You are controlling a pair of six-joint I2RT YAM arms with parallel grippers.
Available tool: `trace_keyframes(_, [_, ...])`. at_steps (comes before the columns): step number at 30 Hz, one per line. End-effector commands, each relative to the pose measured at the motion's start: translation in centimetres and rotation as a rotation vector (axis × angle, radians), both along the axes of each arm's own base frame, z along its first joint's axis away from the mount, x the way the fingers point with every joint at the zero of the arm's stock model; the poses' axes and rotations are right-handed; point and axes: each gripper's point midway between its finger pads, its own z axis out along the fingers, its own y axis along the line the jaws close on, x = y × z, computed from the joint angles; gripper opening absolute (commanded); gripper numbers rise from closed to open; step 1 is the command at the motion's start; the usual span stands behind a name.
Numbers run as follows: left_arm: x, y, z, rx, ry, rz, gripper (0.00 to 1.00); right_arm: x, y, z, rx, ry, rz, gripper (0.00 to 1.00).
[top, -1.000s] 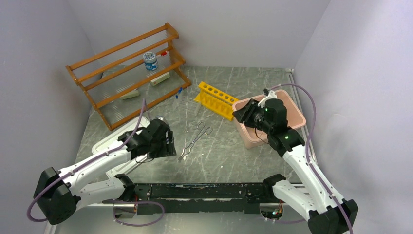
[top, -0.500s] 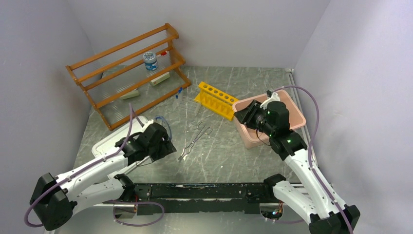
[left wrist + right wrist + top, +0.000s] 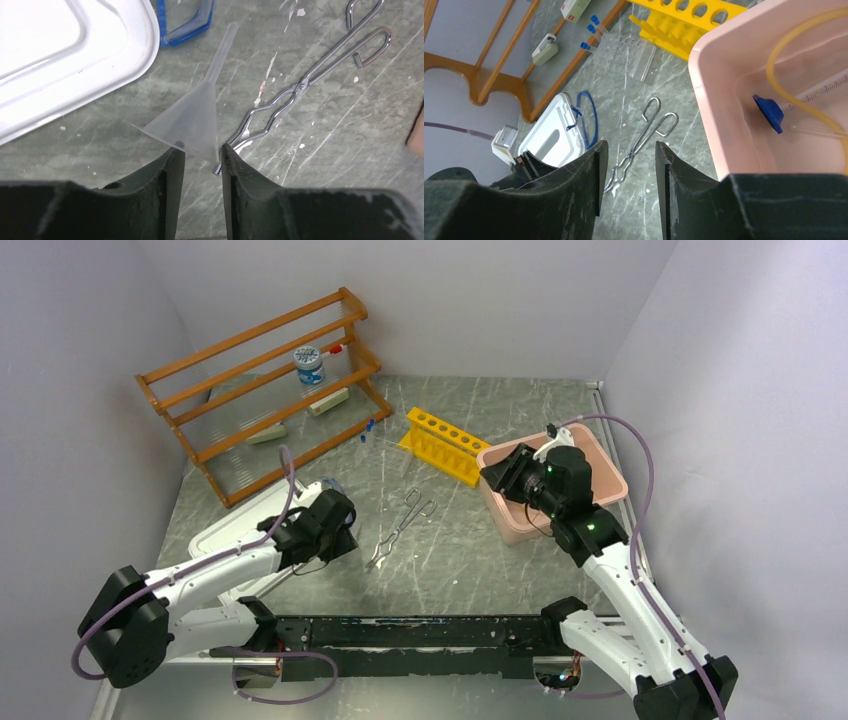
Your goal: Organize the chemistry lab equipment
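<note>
My left gripper (image 3: 202, 150) is closing on the wide rim of a translucent funnel (image 3: 197, 117), whose stem points away, just above the table beside the metal tongs (image 3: 305, 85). In the top view this gripper (image 3: 335, 530) sits left of the tongs (image 3: 400, 525). A pair of blue-framed safety glasses (image 3: 187, 25) lies by the white tray (image 3: 60, 65). My right gripper (image 3: 629, 150) is open and empty, held high at the near left corner of the pink bin (image 3: 709, 100). The bin holds a tan hose (image 3: 784, 85) and a blue-based cylinder (image 3: 769, 112).
A yellow tube rack (image 3: 445, 445) stands behind the tongs. Blue-capped clear tubes (image 3: 591, 32) and a clear well plate (image 3: 616, 55) lie by the wooden shelf (image 3: 260, 390), which holds a jar and small packets. Walls close in on three sides.
My left gripper shifted slightly and came down a little, staying low by the tray. The right gripper has barely moved.
</note>
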Motion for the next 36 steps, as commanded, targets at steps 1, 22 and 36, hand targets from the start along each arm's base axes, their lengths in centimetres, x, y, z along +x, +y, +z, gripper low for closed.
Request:
trace_keyframes(1, [1.2, -0.3, -0.6, 0.022, -0.069, -0.039, 0.36, 1.0, -0.1, 0.1, -0.009, -0.039, -0.022, 0.43])
trace_keyframes(22, [2.1, -5.0, 11.8, -0.207, -0.362, -0.314, 0.05, -1.6, 4.9, 1.7, 0.203, -0.071, 0.25, 0.58])
trace_keyframes(36, [3.0, -13.5, 23.7, -0.695, -0.486, -0.435, 0.05, -2.5, 12.0, 8.3, 0.501, -0.226, 0.411, 0.75])
